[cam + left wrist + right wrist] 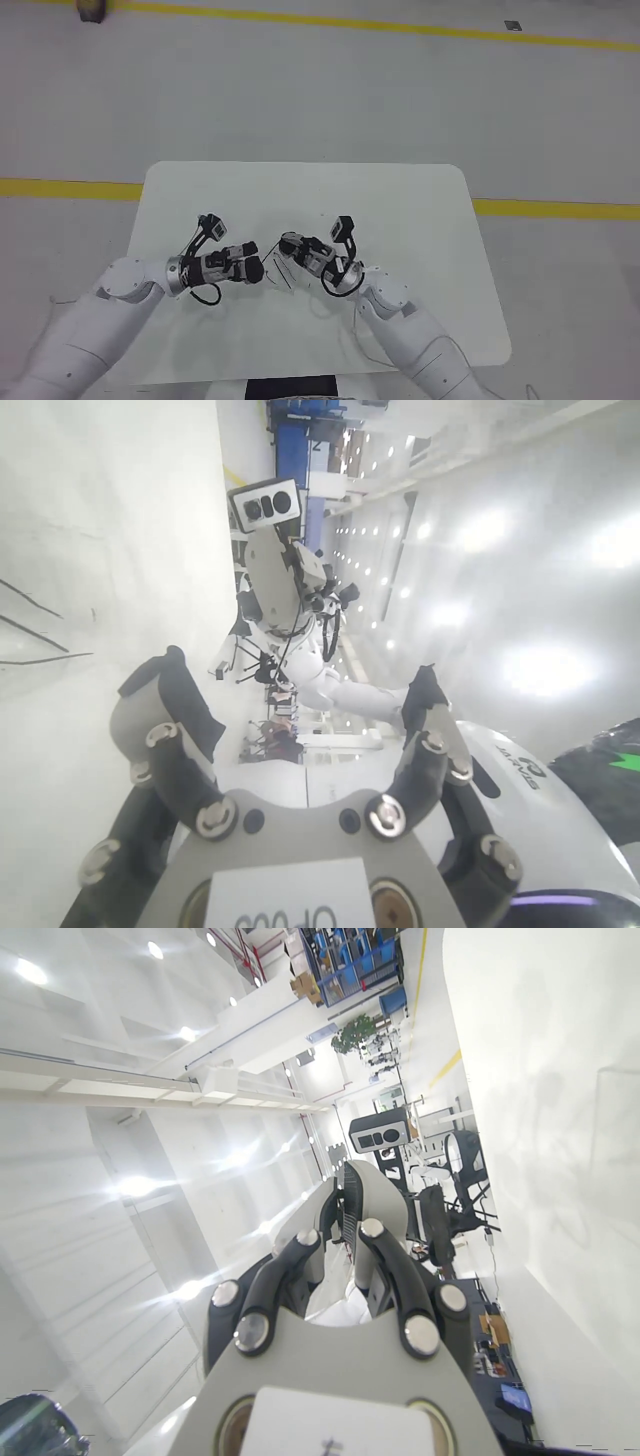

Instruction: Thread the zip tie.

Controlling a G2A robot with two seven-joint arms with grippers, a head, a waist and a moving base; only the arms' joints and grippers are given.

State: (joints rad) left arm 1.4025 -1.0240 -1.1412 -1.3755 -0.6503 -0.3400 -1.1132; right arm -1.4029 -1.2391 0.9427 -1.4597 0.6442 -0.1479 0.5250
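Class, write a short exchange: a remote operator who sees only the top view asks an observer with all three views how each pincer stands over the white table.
Operator: From above, both arms meet over the table. Is the left pincer holding anything?
Observer: No. Its wrist view shows the fingers spread wide with nothing between them.
Operator: And the right pincer?
Observer: Its wrist view shows the fingers shut together. Whether they grip anything, I cannot tell.
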